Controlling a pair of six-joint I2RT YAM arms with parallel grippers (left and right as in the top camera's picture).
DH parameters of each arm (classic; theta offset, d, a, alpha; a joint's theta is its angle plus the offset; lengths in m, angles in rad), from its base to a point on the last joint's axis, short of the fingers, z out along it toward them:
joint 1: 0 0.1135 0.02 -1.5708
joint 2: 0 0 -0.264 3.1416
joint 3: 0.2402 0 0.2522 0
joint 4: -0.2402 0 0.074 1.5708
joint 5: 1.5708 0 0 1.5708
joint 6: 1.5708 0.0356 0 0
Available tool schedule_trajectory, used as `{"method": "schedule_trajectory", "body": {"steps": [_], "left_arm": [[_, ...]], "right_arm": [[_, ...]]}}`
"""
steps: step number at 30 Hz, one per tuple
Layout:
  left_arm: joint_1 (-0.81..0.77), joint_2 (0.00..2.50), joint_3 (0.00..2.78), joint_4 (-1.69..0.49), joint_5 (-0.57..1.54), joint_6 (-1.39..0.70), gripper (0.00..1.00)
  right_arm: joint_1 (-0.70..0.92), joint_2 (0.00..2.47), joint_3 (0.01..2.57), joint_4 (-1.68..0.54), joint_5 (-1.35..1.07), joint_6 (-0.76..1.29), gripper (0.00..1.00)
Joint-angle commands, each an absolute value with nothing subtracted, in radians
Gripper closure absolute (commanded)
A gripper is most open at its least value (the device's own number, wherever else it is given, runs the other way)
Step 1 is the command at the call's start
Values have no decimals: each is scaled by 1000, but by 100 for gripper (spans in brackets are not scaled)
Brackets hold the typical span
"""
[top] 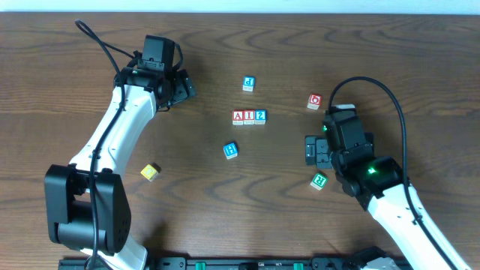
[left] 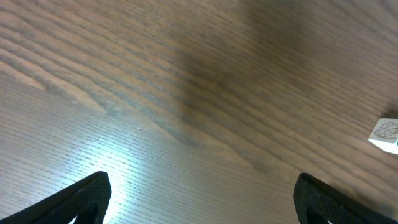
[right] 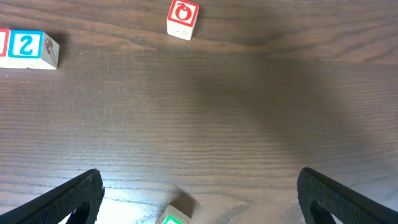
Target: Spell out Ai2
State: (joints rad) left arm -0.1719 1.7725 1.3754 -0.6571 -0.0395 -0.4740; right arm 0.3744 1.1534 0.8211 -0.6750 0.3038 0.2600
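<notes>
Three letter blocks stand side by side in a row at the table's middle: a red A block [top: 238, 117], a red I block [top: 249, 117] and a blue 2 block [top: 260, 116]. The 2 block also shows at the far left of the right wrist view [right: 28, 48]. My left gripper [top: 182, 86] is open and empty at the far left, over bare wood [left: 199, 199]. My right gripper [top: 311, 151] is open and empty, right of the row [right: 199, 199].
Loose blocks lie about: a blue P block [top: 248, 83], a blue block [top: 230, 151], a yellow block [top: 150, 172], a red Q block [top: 314, 100] [right: 183, 18] and a green R block [top: 319, 181] [right: 174, 218]. A white block edge shows in the left wrist view [left: 385, 134].
</notes>
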Motion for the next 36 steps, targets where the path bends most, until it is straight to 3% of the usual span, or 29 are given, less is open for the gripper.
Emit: {"method": "schedule_trajectory", "body": {"steps": [1,7,12,21,28,36], "left_arm": [[-168,1758,1377,-667,-71,-471,5],[-149,1718,1398,-597,-108,-413,5],[-131,1504,1417,-616,-109,-93,5],[-101,1028,1398,-994,-164,-22,5],[-61,722,1151,-997,-111,-17,5],[-55,345,711,-792,-68,-18,5]], "right_arm": [[366,1152,817,-674,310,276,1],[366,1152,817,-674,309,276,1],[366,1152,817,-674,310,276,1],[366,1152,817,-674,310,276,1],[366,1152,817,-673,310,276,1],[366,1152,817,-674,310,276,1]]}}
